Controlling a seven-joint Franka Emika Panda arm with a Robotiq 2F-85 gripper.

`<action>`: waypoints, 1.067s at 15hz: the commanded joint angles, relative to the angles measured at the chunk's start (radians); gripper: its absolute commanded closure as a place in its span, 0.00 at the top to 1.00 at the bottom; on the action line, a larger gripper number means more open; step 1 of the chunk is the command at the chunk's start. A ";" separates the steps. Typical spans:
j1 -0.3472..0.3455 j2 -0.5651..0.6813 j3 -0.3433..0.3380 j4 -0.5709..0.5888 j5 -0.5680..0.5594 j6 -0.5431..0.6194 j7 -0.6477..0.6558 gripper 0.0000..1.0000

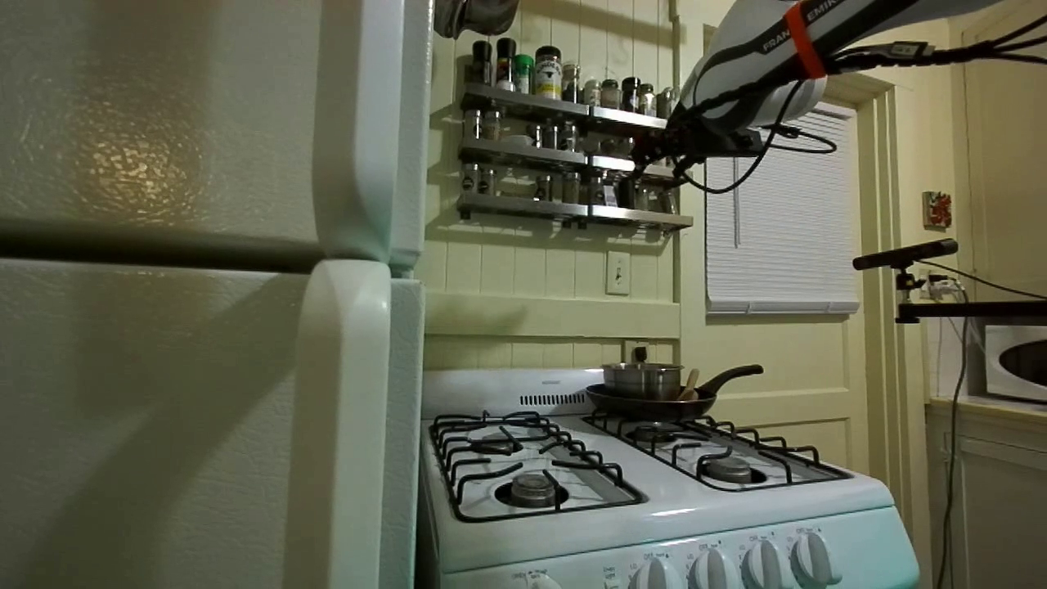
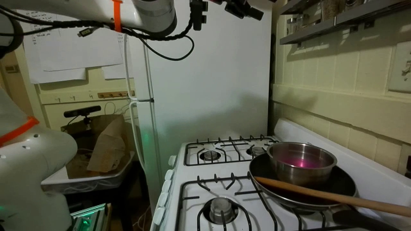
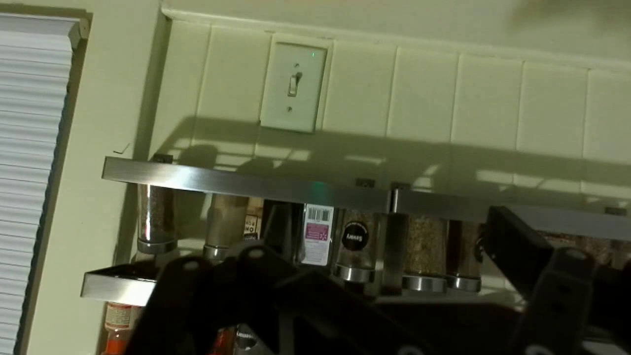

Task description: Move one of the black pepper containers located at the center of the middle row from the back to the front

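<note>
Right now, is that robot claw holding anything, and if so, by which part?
Nothing appears held: in the wrist view the gripper stands open, its fingers apart, with shelved jars showing through the gap.

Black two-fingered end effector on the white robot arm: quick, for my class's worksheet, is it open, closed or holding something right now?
Black two-fingered end effector: open, its jaws apart in the wrist view, nothing visibly held.

At the upper centre of the frame in an exterior view, I see my metal spice rack [image 1: 576, 161]. Its top shelf [image 1: 564, 108] bears a line of capped jars [image 1: 548, 75]; small jars [image 1: 551, 136] stand along the middle row [image 1: 527, 157] and bottom shelf [image 1: 564, 210].
</note>
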 commanded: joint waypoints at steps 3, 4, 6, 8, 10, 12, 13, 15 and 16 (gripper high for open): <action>0.028 0.031 -0.023 0.033 -0.026 -0.004 0.020 1.00; 0.028 0.032 -0.023 0.033 -0.026 -0.003 0.021 1.00; -0.045 0.053 0.046 0.059 -0.044 -0.015 0.060 1.00; -0.152 0.130 0.150 0.159 -0.143 -0.011 0.208 1.00; -0.290 0.201 0.292 0.295 -0.236 -0.054 0.364 1.00; -0.412 0.250 0.427 0.411 -0.364 -0.087 0.518 1.00; -0.471 0.270 0.491 0.472 -0.441 -0.102 0.593 1.00; -0.518 0.344 0.590 0.599 -0.608 -0.151 0.739 1.00; -0.535 0.386 0.638 0.663 -0.688 -0.184 0.802 1.00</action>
